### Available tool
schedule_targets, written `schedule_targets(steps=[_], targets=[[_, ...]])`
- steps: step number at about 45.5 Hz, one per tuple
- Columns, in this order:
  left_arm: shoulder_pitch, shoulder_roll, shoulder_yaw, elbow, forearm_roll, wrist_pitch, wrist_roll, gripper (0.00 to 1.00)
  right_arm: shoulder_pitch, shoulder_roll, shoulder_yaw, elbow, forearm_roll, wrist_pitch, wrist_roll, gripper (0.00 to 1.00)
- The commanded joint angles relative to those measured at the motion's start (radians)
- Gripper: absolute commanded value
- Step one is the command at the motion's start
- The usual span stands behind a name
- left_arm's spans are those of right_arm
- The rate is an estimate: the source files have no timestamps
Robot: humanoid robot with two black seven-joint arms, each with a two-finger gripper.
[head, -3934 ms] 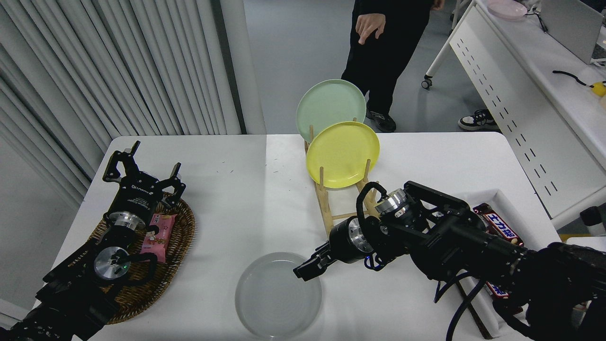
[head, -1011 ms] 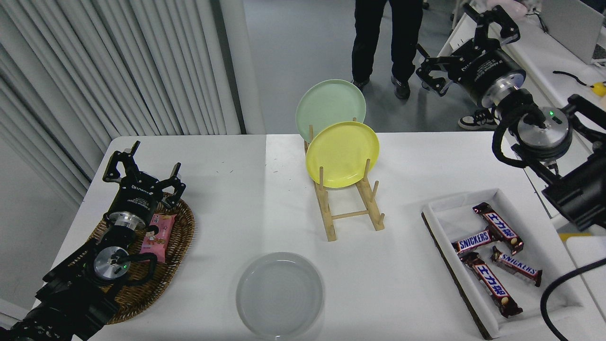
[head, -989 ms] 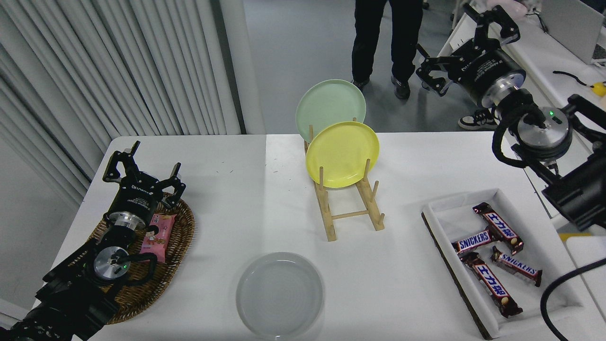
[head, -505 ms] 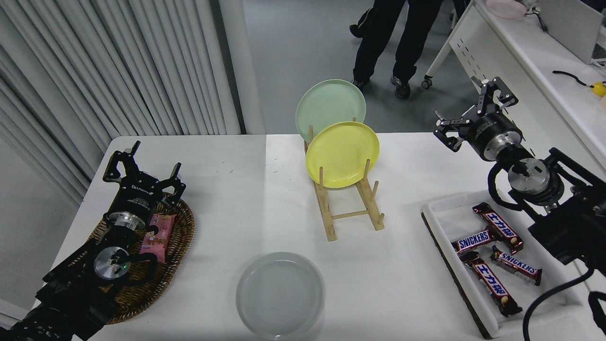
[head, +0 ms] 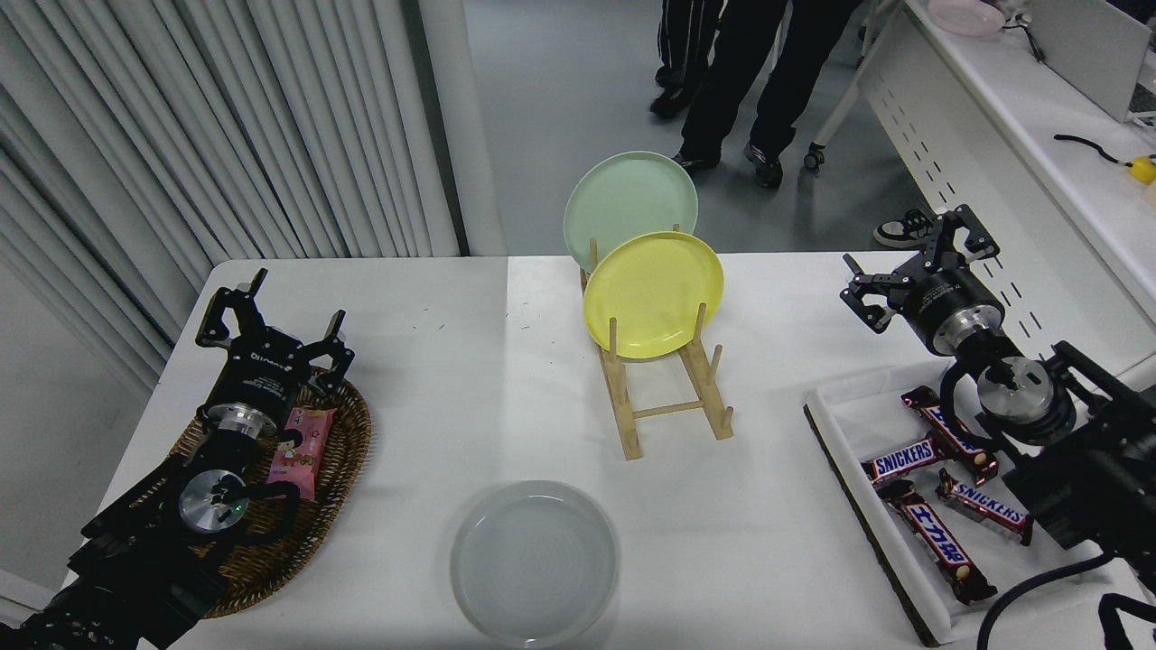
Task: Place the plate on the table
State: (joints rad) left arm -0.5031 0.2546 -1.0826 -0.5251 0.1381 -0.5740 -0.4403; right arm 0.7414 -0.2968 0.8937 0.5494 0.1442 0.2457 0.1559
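Observation:
The light-grey plate (head: 534,562) lies flat on the white table (head: 452,397) near its front edge, with nothing touching it. My right gripper (head: 921,266) is open and empty, far from the plate, above the table's right edge behind the white tray. My left gripper (head: 271,320) is open and empty, parked over the wicker basket at the lower left.
A wooden rack (head: 664,397) holds a yellow plate (head: 653,293) and a pale green plate (head: 629,203). A wicker basket (head: 334,460) holds a pink snack. A white tray (head: 835,402) holds several chocolate bars. People's legs (head: 741,81) show at the far side. A white perforated desk (head: 984,162) stands at the right.
My right gripper let go of the grey plate, rose away to the far right, then came down to the table's right edge. The plate stays flat. The people at the far side moved.

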Motion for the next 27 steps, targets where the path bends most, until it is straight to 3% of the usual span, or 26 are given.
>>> schedule_targets(steps=[1, 17, 27], targets=[[0.000, 0.000, 0.001, 0.001, 0.000, 0.000, 0.000, 1.00, -0.016, 0.048, 0.022, -0.019, -0.003, 0.032, 0.036, 1.00], [0.000, 0.000, 0.000, 0.000, 0.000, -0.001, 0.000, 1.00, -0.094, 0.054, 0.036, 0.145, -0.054, -0.002, 0.034, 1.00], [0.000, 0.000, 0.000, -0.001, 0.000, -0.001, 0.000, 1.00, -0.137, 0.059, 0.103, 0.147, -0.104, -0.043, 0.034, 1.00]])
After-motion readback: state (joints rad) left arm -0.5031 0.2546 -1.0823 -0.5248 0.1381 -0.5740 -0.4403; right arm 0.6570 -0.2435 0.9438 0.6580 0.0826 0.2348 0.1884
